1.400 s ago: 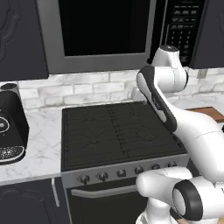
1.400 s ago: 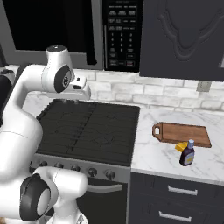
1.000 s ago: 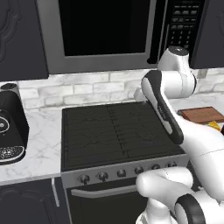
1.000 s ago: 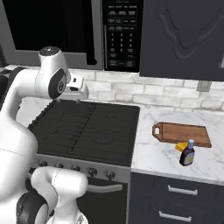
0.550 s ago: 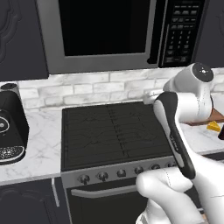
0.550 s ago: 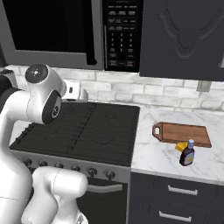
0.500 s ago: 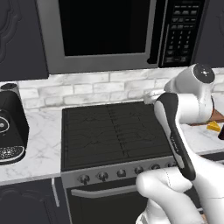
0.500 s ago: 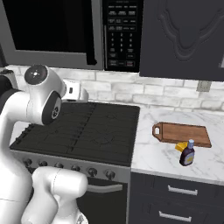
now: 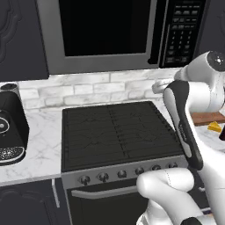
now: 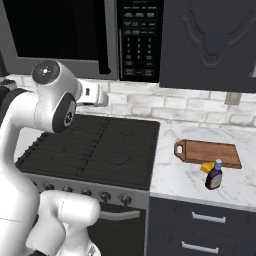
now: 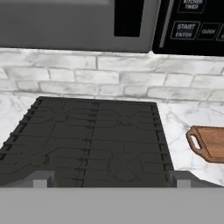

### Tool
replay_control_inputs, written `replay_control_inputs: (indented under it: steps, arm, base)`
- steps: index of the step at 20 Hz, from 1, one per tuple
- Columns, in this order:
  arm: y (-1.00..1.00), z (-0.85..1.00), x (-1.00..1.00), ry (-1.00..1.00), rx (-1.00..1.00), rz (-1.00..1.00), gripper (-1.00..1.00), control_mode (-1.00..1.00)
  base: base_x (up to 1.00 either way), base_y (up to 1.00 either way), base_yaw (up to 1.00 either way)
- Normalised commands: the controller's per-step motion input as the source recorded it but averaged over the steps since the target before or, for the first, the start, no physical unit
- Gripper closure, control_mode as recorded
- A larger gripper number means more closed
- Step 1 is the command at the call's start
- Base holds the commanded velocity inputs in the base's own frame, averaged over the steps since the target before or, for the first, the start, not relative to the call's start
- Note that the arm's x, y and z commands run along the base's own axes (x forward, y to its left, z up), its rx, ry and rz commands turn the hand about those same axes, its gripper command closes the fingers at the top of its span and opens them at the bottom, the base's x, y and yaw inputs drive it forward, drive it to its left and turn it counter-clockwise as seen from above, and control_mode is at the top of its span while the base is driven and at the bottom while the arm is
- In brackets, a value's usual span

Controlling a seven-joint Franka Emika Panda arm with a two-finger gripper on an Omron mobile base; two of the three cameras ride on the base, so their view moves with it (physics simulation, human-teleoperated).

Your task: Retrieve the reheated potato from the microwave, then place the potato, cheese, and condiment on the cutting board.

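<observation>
The cutting board [image 11: 209, 144] is cut off at the hand view's right edge.

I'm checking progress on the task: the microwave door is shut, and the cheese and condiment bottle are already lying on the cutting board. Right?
Not quite. The microwave door is shut, but the cheese and condiment bottle stand on the marble counter in front of the cutting board, not on it, as the right base view shows.
</observation>
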Motion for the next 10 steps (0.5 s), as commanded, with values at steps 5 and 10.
replay_control_inputs:
  steps: [5,10]
  arm:
    - [-0.06,0.53,0.1,0.0,0.0,0.0,-1.0,-1.0]
    - [0.0,0.48,0.26,0.02,0.0,0.0,-1.0,-1.0]
  base:
    - [0.0,0.0,0.0]
    - [0.0,0.0,0.0]
